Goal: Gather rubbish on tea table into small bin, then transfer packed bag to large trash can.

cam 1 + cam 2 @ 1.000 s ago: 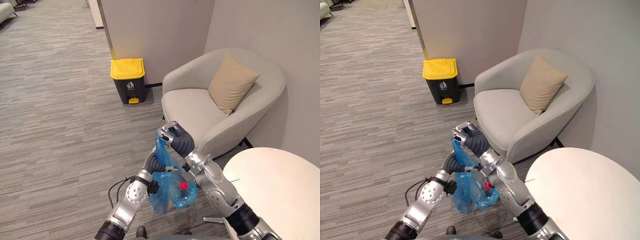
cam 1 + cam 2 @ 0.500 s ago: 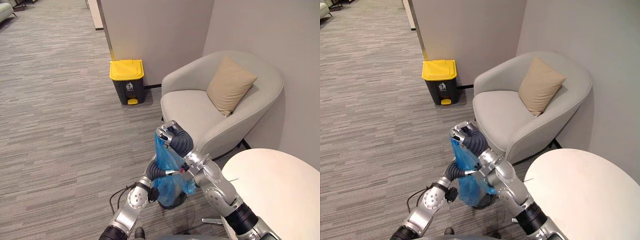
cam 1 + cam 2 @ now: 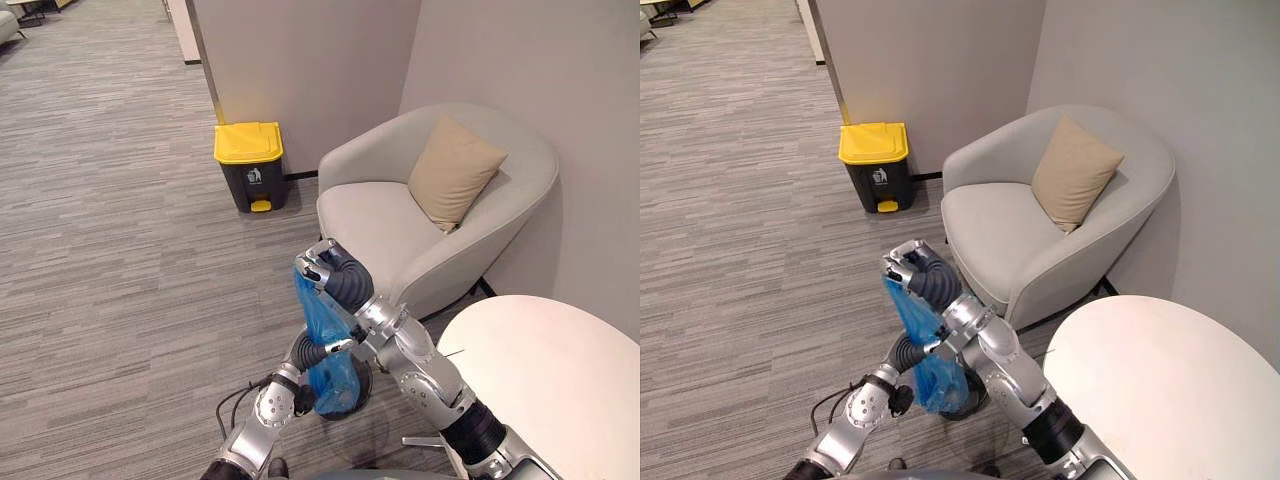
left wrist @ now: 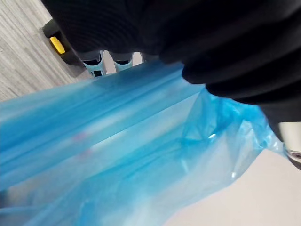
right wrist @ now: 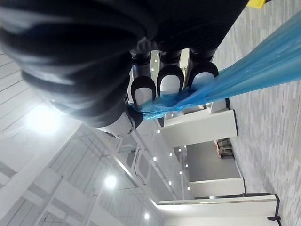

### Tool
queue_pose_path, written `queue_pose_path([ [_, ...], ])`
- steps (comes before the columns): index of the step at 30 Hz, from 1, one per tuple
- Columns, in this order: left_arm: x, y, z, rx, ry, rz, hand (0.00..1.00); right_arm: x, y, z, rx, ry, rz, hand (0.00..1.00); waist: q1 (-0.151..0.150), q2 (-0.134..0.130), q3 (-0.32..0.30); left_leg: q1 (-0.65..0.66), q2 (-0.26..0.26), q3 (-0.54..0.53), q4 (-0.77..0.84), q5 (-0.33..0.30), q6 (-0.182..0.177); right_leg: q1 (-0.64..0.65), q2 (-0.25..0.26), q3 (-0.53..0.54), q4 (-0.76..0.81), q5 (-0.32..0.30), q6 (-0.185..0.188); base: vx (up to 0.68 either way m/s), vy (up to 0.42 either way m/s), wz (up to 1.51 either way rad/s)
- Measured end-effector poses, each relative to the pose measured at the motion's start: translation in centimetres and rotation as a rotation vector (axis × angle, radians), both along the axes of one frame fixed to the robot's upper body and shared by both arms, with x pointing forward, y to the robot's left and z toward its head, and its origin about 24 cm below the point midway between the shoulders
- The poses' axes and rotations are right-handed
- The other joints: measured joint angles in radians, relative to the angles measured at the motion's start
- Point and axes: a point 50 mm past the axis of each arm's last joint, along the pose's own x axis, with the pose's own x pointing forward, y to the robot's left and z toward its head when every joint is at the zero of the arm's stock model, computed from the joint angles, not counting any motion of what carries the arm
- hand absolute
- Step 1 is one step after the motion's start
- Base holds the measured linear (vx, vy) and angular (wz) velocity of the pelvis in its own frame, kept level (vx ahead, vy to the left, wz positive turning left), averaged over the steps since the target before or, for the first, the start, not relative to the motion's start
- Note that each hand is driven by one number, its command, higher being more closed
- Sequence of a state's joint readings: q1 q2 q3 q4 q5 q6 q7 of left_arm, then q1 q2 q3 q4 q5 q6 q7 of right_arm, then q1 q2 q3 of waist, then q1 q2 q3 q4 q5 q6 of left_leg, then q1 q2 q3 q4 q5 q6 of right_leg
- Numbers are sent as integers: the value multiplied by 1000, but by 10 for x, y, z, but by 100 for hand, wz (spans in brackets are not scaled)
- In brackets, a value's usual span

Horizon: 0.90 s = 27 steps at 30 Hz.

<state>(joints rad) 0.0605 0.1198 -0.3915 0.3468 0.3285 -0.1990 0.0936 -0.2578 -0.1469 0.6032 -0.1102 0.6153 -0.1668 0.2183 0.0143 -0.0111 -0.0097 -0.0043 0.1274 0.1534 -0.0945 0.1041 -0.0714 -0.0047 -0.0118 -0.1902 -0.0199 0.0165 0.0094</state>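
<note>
right hand (image 3: 316, 268): clenched on top of translucent blue plastic bag (image 3: 322, 312), hanging above grey carpet | left hand (image 3: 303, 352): low against bag, state cannot tell | yellow-lidded dark trash can (image 3: 250, 163): well apart, by wall

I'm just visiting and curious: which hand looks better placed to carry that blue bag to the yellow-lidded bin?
Probably the right. The right hand is curled round the top of the blue bag, holding it up; the left hand sits low beside it. The yellow-lidded bin stands ahead across the floor.
</note>
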Motion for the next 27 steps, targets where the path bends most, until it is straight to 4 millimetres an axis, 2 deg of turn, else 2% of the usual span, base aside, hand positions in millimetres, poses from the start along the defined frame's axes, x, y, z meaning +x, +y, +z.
queue_pose_path([
  [6,0,1,-1,14,-13,29,0,-6,13,3,22,-2,51,100,0,-5,-3,0,1,0,0,0,0,0,0,0,0,0,0,0,0,0],
  [13,-2,-19,6,34,-44,-28,0,-9,19,4,27,-2,68,100,1,-6,-4,-1,1,-1,0,0,0,0,-1,-1,0,0,0,0,0,0],
  [17,-5,-24,-1,70,-38,-49,0,-9,19,3,26,11,56,100,1,-7,-4,-1,4,-1,0,0,0,1,1,-1,0,0,0,0,0,0],
  [18,-4,-26,-1,71,-38,-57,100,-9,19,3,26,11,57,100,1,-7,-4,-1,4,-1,0,0,0,1,2,-1,-1,0,0,0,0,0],
  [27,6,-26,7,28,-38,-20,100,-12,24,5,60,28,81,100,-1,-7,-4,-1,6,-2,0,0,0,1,4,-1,-1,0,0,0,0,0],
])
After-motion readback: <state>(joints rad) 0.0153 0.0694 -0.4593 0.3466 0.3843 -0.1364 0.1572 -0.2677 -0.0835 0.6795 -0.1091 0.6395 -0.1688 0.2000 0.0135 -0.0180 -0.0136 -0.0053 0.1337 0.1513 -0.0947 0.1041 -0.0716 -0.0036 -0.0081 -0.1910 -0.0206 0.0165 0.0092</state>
